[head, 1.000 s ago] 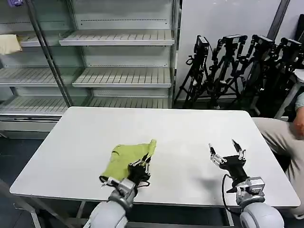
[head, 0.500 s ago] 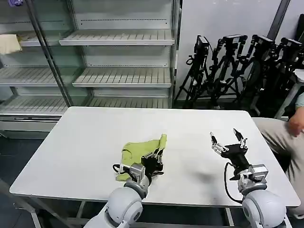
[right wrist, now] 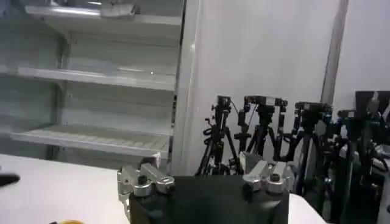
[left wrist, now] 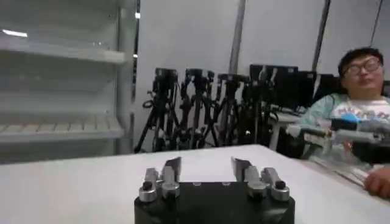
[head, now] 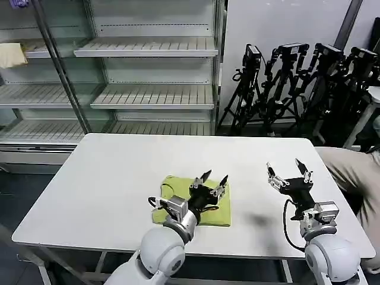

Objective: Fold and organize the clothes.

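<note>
Here, folded T-shirt [head: 196, 205] near table [head: 107, 172] front edge, left claw [head: 214, 177] released above, right claw [head: 288, 171] released.

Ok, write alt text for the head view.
A folded lime T-shirt lies on a white table, with the left gripper open just above it. The right gripper hovers open off to the right; empty shelves and tripods stand behind.

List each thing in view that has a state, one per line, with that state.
T-shirt: folded into a compact rectangle, lying flat on the table.
Left gripper: open, above the T-shirt, holding nothing.
Right gripper: open, empty, raised over bare table.
Shelves: bare, apart from a pale cloth.
</note>
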Controlling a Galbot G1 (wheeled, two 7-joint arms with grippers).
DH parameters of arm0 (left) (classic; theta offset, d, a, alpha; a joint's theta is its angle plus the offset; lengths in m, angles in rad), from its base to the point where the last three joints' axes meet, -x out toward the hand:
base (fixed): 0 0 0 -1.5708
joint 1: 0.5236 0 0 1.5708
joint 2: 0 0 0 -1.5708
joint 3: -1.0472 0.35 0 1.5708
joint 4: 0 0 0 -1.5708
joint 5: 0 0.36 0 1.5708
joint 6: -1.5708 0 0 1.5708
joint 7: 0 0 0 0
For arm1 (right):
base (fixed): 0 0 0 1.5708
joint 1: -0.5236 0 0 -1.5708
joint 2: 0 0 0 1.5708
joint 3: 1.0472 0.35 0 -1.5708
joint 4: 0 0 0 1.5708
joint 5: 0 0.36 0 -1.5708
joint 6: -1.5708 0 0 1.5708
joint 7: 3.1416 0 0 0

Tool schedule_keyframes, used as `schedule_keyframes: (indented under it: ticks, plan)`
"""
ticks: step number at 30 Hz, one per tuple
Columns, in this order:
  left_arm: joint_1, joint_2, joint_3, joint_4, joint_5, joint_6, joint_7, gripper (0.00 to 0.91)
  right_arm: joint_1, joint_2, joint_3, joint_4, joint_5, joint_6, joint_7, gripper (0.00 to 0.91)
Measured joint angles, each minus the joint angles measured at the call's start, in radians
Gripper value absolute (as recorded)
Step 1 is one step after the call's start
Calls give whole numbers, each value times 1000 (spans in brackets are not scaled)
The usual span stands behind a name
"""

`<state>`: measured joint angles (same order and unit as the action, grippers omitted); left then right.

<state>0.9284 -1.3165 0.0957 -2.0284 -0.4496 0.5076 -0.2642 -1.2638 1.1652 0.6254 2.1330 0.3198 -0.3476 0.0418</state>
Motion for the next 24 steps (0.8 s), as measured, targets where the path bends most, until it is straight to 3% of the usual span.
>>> schedule_keyframes:
  ticks: [14,24]
  plan:
    - [80,194,-288,41,63,-128,152,907,22,-3,7,-28,-22,5,-27,907]
    - [117,220,-434,140,159,-244,248,907,51,-17,27,-73,-40,22,-52,907]
